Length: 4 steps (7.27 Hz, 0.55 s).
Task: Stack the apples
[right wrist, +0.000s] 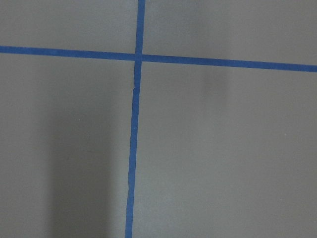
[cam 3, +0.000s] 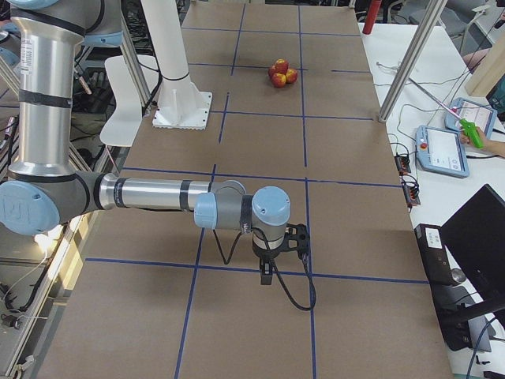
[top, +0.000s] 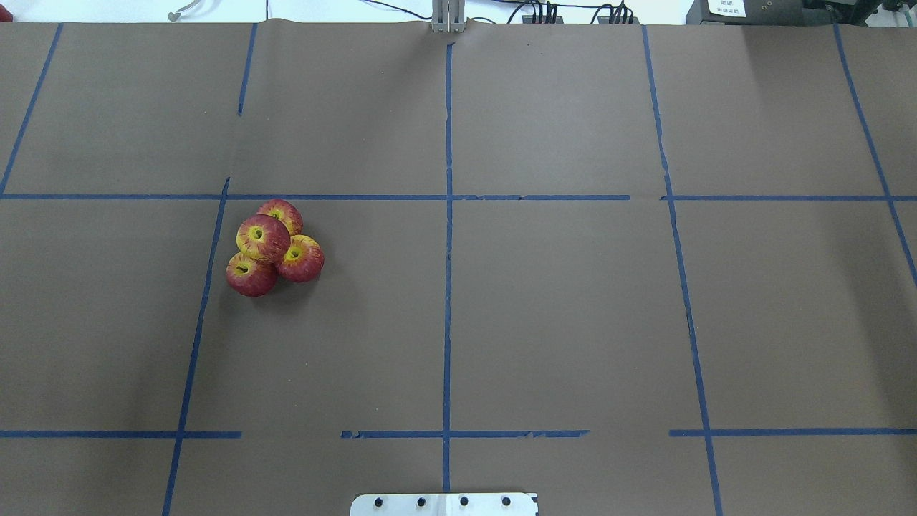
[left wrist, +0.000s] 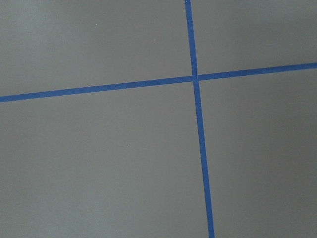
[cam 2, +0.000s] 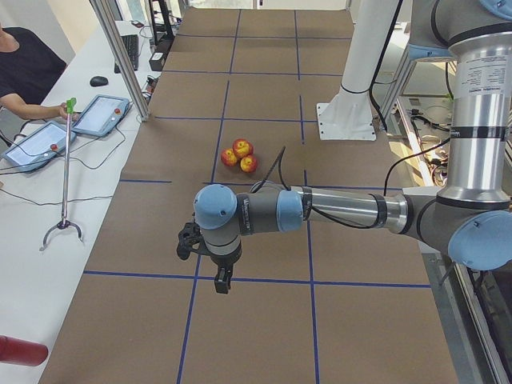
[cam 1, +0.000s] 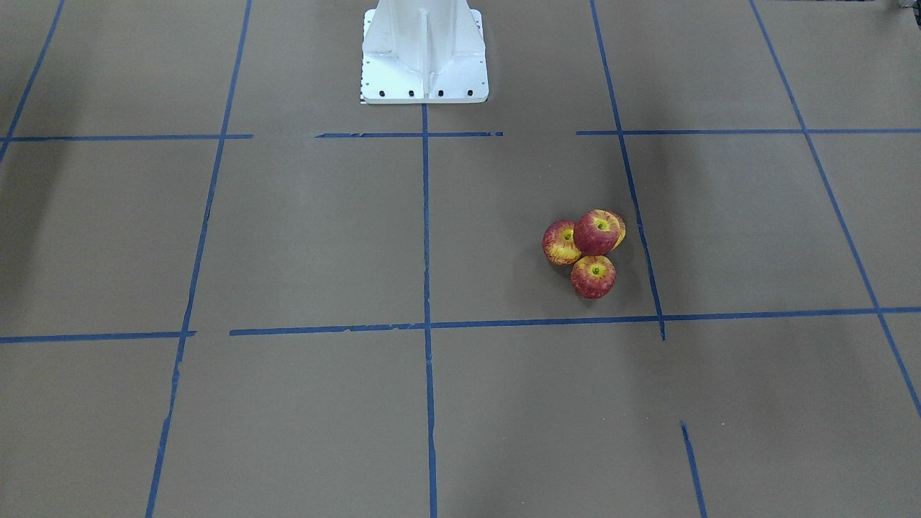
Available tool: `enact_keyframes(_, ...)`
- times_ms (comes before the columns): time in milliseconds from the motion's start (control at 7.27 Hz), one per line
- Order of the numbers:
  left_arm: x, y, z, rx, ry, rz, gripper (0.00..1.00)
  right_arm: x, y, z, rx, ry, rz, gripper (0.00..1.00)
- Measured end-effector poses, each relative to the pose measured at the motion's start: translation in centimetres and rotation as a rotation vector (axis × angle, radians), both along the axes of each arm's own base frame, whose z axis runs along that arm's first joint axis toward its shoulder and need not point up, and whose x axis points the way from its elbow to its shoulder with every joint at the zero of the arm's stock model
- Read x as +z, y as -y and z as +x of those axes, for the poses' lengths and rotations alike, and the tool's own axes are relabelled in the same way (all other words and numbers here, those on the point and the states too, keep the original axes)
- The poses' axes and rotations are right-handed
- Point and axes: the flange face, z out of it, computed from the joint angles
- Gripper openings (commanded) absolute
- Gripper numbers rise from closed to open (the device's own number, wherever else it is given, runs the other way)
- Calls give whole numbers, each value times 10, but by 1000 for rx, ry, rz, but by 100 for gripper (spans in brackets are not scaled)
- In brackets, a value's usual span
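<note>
Apples (top: 265, 240) sit clustered left of centre in the overhead view, one atop three. The front view mostly hides one. Left gripper (cam 2: 222, 282), right gripper (cam 3: 267, 276): finger spacing cannot be determined.

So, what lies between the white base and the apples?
Only bare brown table cover and one blue tape line separate the white base from the apples, as the front-facing view shows.

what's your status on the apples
Left end effector and right end effector away from the pile, open or shut unclear. Three apples down, top apple seated on them. Nothing seen in the way.
</note>
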Motion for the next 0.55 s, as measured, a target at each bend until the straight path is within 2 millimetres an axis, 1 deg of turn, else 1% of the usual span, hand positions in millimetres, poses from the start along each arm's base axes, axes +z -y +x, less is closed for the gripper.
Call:
enact_keyframes(275,3,1,1,3,2,-9,100,0,0,0,0,0,0,100)
enact_keyframes(550,13,6,3,9,0,-31,100,0,0,0,0,0,-1,100)
